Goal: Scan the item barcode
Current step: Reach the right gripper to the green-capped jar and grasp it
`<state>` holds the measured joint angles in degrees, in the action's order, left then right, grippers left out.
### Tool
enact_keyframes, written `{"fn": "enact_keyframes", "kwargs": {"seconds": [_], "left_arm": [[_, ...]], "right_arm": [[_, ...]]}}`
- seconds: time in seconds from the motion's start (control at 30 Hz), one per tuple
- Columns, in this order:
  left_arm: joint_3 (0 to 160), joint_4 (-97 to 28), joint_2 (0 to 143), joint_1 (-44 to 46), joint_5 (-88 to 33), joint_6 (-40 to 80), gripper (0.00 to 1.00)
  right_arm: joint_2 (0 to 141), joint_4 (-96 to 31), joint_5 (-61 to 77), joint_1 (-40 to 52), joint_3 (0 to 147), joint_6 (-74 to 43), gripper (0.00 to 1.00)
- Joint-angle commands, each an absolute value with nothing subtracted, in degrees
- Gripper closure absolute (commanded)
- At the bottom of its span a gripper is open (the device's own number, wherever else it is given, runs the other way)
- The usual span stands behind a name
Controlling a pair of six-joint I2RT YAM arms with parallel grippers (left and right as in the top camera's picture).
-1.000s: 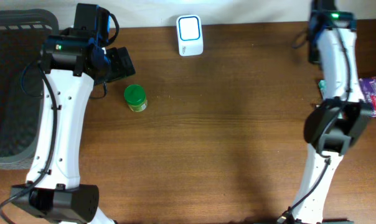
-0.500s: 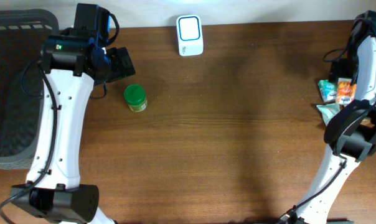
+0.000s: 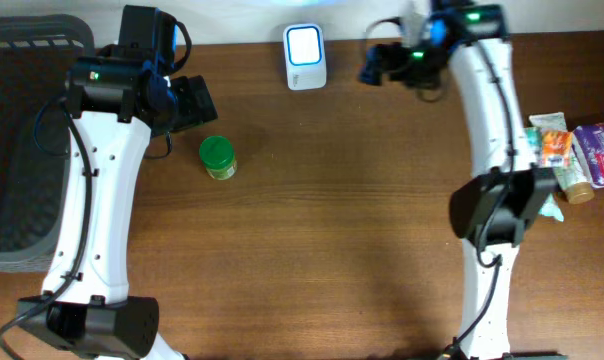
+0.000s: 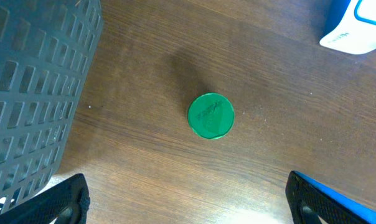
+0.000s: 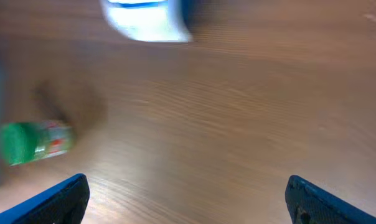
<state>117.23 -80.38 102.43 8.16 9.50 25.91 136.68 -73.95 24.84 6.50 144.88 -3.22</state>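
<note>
The item, a small jar with a green lid, stands upright on the wooden table; no barcode shows on it. In the left wrist view the green lid lies straight below and ahead of my open left gripper, whose jaws are empty. The left gripper hovers just behind the jar. A white scanner with a lit blue-edged face stands at the back centre. My right gripper hangs to the right of it, open and empty. The blurred right wrist view shows the jar far left and the scanner at top.
A dark grey mesh basket fills the left edge, and in the left wrist view the basket sits close to the left finger. Several packets and small bottles lie at the right edge beside the right arm's elbow.
The right arm has swung from the far right edge across to the back centre, beside the scanner. The left arm and the jar have not moved.
</note>
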Motion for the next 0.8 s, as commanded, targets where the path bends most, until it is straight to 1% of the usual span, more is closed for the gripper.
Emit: {"fn": "enact_keyframes", "kwargs": {"seconds": [0.0, 0.1, 0.2, 0.3, 0.43, 0.47, 0.5, 0.6, 0.63, 0.67, 0.73, 0.77], "left_arm": [[117.73, -80.27, 101.65, 7.81, 9.93, 25.17, 0.01], [117.73, -80.27, 101.65, 7.81, 9.93, 25.17, 0.01], [117.73, -80.27, 101.65, 7.81, 9.93, 25.17, 0.01], [117.73, -80.27, 101.65, 7.81, 9.91, 25.17, 0.01], [117.73, -80.27, 101.65, 7.81, 9.93, 25.17, 0.01], [117.73, -80.27, 101.65, 7.81, 9.93, 25.17, 0.01], [117.73, -80.27, 101.65, 7.81, 9.93, 25.17, 0.01], [117.73, -80.27, 101.65, 7.81, 9.93, 25.17, 0.01], [117.73, -80.27, 101.65, 7.81, 9.93, 25.17, 0.01], [117.73, -80.27, 101.65, 7.81, 9.93, 25.17, 0.01], [117.73, -80.27, 101.65, 7.81, 9.93, 25.17, 0.01], [117.73, -80.27, 101.65, 7.81, 9.93, 25.17, 0.01]], "right_arm": [[135.61, -68.93, 28.75, 14.39, 143.2, -5.89, 0.01], [136.7, -59.33, 28.77, 21.58, 139.68, -13.5, 0.01], [138.23, -51.92, 29.39, 27.0, 135.5, -14.68, 0.01], [140.07, -47.88, 29.3, 30.87, 133.88, -15.2, 0.01], [140.97, -42.48, 28.62, 33.17, 130.06, -22.52, 0.01], [141.12, -42.39, 26.28, 33.15, 128.64, -26.06, 0.0], [141.12, -42.22, 25.8, 33.15, 127.76, -27.81, 0.02], [141.12, -40.47, 26.17, 33.17, 124.14, -31.57, 0.25], [141.14, -39.97, 26.41, 33.32, 123.31, -32.86, 0.29], [141.14, -39.66, 26.48, 33.43, 122.93, -33.56, 0.36], [141.16, -39.11, 26.59, 33.8, 122.93, -33.54, 0.4], [141.16, -38.68, 27.05, 33.93, 122.93, -33.56, 0.45]]}}
